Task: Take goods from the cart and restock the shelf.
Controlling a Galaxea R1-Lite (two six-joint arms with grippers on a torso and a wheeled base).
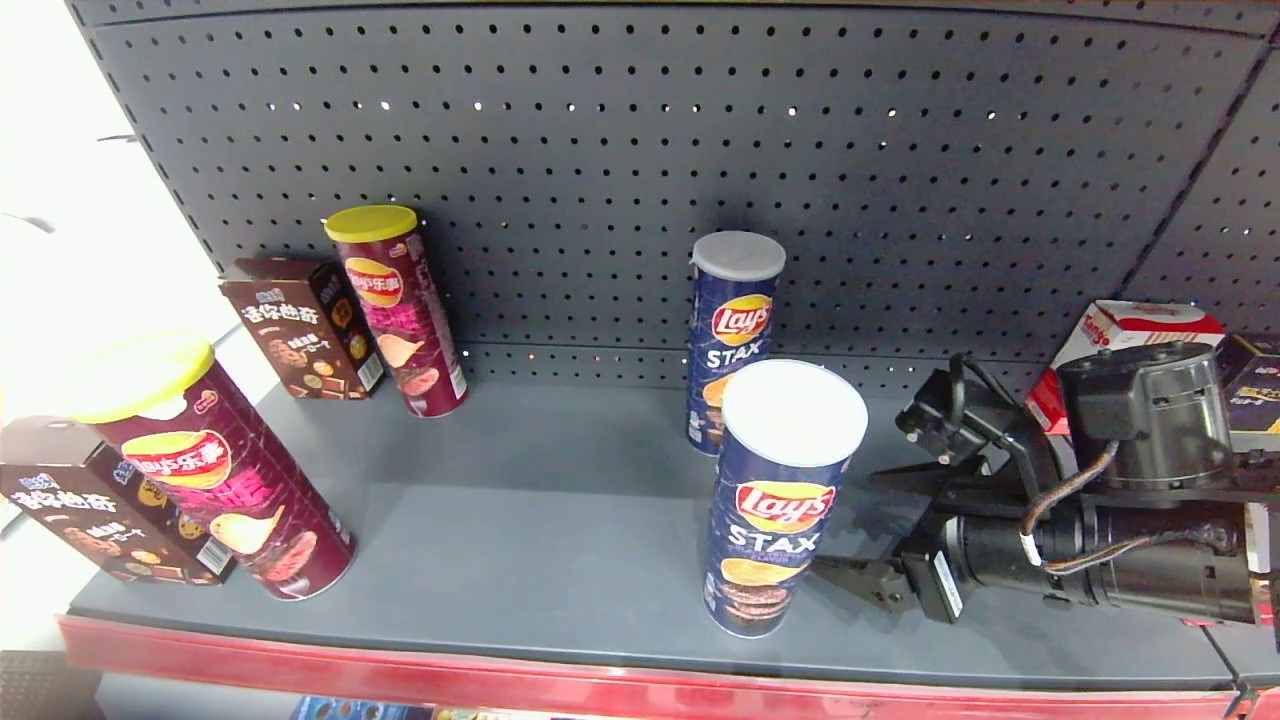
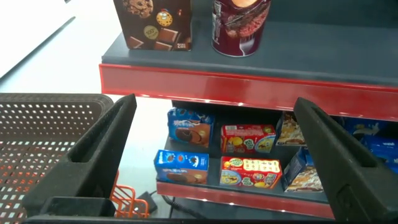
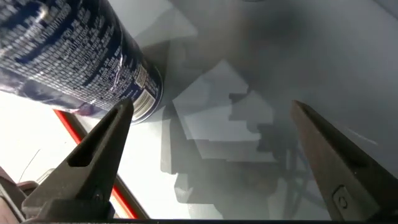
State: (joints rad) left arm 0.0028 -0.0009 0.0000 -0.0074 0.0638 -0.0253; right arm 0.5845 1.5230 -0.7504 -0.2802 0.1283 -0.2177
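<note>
Currently on the grey shelf [image 1: 520, 530]: front blue chip can [image 1: 780, 500], upright near the red front edge, white lid on. Right gripper [image 1: 850, 522] slants down toward the shelf just to the can's right, fingers spread wide with nothing between them. The can stands outside the gap, its base just beside one fingertip [image 3: 124, 109]; whether they touch cannot be told. Second blue chip can [image 1: 732, 340], upright, directly behind the first near the pegboard. Two maroon cans with yellow lids [image 1: 215, 470] [image 1: 395, 310] and two brown cookie boxes [image 1: 300, 340] [image 1: 90, 510] stand at the shelf's left. Left gripper [image 2: 216, 102], fingers apart and holding nothing, hangs below the shelf edge beside the cart basket [image 2: 43, 124].
</note>
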